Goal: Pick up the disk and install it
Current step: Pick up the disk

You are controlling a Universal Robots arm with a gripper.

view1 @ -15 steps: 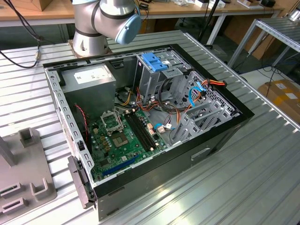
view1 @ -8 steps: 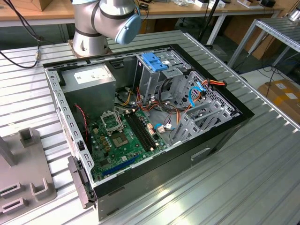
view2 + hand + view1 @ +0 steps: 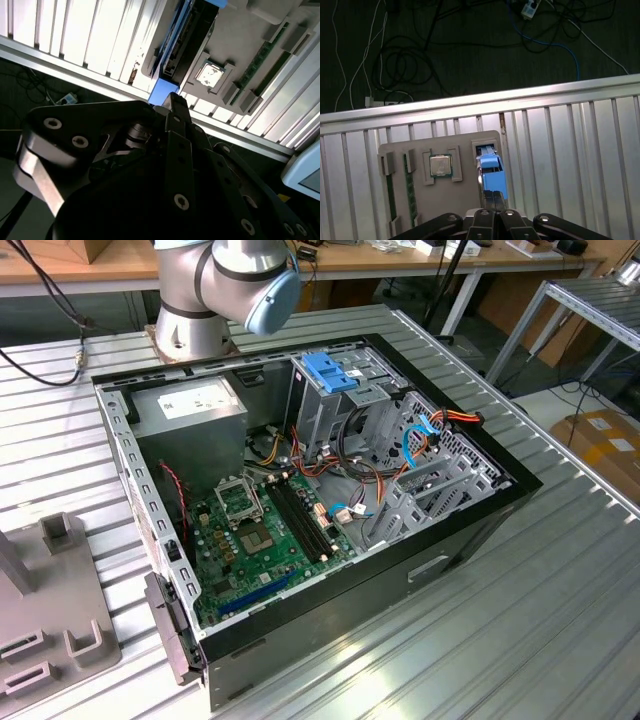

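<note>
Ribbed aluminium makes up the surface (image 3: pixel 520 620), its long parallel grooves running under everything. At the centre of the exterior view lies the open black computer case (image 3: pixel 470 530). It is all sheet-steel edges, with a green motherboard (image 3: pixel 260 540) low in it and the blue-topped drive cage (image 3: pixel 335 370) towards the top. The grey robot arm (image 3: pixel 220 280) rises at the upper edge of that frame. In the first wrist view a matt grey moulded tray (image 3: pixel 440 139) sits left of centre. The disk (image 3: pixel 492 167) stands on edge in the tray's slot just right of centre, its bright blue plastic bracket facing the camera. Directly over its near end, at bottom centre, hangs the gripper (image 3: pixel 493 194). Its black fingers are drawn together with no visible gap, and as far as I can tell nothing is between them. The disk looks dense and rigid, probably fairly heavy for its size. Its bare metal faces would be slick, and it is likely to be sensitive to knocks. The best hold is probably across its two flat sides at the end standing proud of the slot, where the blue bracket offers a less slippery edge. Beside it in the tray rest a square silver processor (image 3: pixel 440 165) and a thin green memory stick (image 3: pixel 410 187).
</note>
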